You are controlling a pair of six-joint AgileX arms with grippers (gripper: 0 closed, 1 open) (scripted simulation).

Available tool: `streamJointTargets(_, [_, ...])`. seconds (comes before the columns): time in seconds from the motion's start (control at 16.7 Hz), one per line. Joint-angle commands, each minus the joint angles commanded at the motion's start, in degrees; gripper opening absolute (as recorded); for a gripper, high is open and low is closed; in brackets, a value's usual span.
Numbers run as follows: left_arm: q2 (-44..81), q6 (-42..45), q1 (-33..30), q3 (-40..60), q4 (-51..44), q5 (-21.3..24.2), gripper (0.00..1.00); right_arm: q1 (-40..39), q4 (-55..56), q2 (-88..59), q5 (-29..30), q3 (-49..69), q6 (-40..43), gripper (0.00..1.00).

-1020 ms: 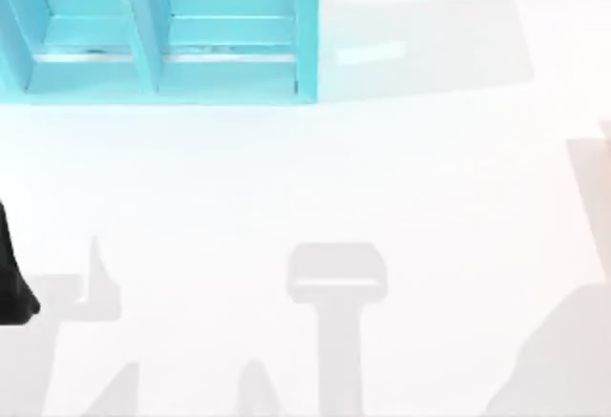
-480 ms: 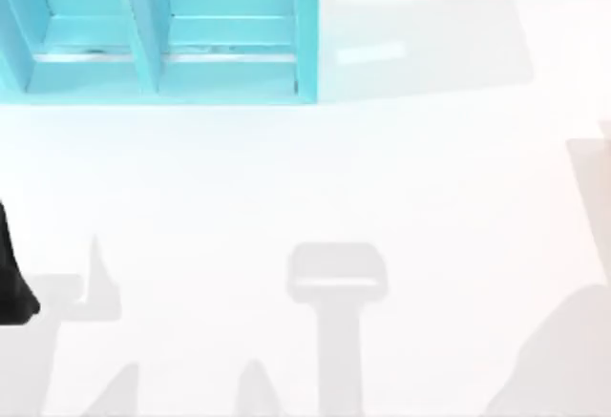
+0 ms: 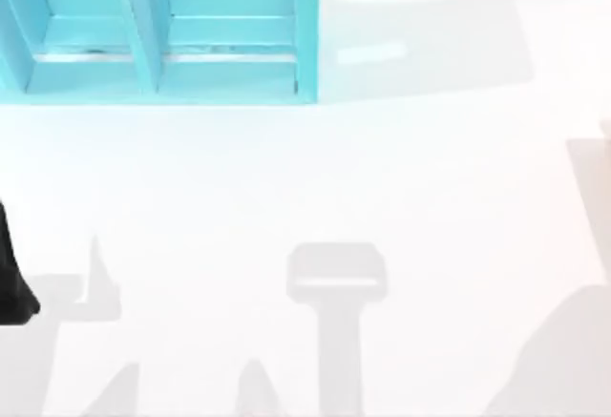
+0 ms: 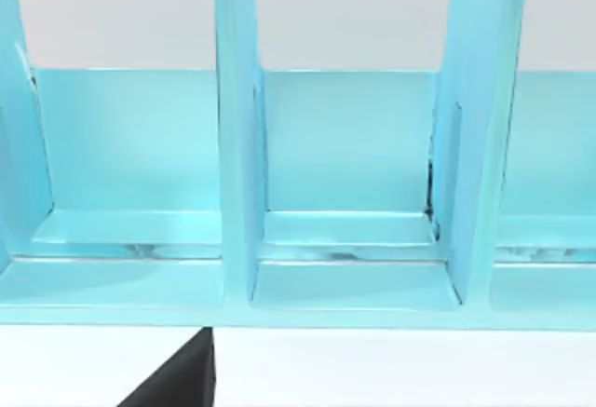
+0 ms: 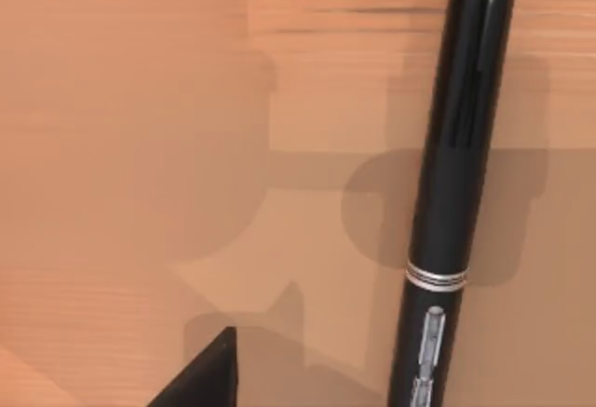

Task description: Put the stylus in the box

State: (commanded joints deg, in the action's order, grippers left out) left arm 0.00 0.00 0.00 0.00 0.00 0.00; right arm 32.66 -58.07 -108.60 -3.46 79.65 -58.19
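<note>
White tabletop under the overhead camera, crossed by pale grey shadows. At its far left corner, a turquoise rack of open compartments, parted by upright dividers. Lower down at the left edge, a black piece of the left arm. From that arm's wrist, the same rack close ahead, with a black wedge of the left gripper just in front of it; cannot tell whether apart or together. At the table's right edge, a thin tan sliver. From the right wrist, the stylus over a tan wood-grained surface, long axis running lengthwise through the view with a slight lean; both ends cut off, so cannot tell which way the tip points. Glossy black barrel, a silver band round the middle, small pale markings just past it. Beside it, a black wedge of the right gripper, clear of the stylus; cannot tell whether apart, together or clamped. Against the overhead pictures of a second and half a second ago, nothing shifted: rack, arm and shadows in the same places.
</note>
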Motion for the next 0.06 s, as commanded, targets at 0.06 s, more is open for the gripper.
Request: streamJointTargets(0.06, [0.00,0.00,0.00,0.00,0.00,0.00,1.00,0.00,0.00,0.00,0.00,0.00,0.00,1.00])
